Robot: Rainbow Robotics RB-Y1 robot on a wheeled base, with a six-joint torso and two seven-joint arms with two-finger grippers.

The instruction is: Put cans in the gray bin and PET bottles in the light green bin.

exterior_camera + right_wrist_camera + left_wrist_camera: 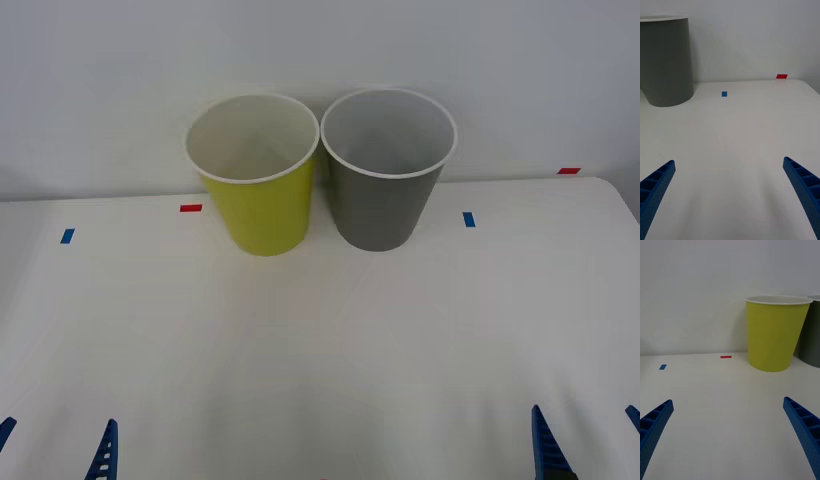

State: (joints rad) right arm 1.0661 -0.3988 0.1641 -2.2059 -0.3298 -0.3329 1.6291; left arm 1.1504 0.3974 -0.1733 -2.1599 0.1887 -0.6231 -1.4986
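Grippers [55, 445] [590, 440] open, white table [320, 350], pale wall [100, 80]

Yellow-green bin [262, 205] with white rim, dark-gray bin [380, 205], white table [320, 350], blue ribbed claw fingers [657, 183]

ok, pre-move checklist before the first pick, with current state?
1. Light green bin upright, mouth open: ok.
2. Gray bin upright on its right, beside it: ok; whether they touch: cannot tell.
3. Left claw open over the bare table: ok.
4. Right claw open at the near right edge: ok.
5. Can or bottle located for picking: not ok, none on the table.
6. Bin contents: nothing visible inside, bottoms partly hidden: cannot tell.
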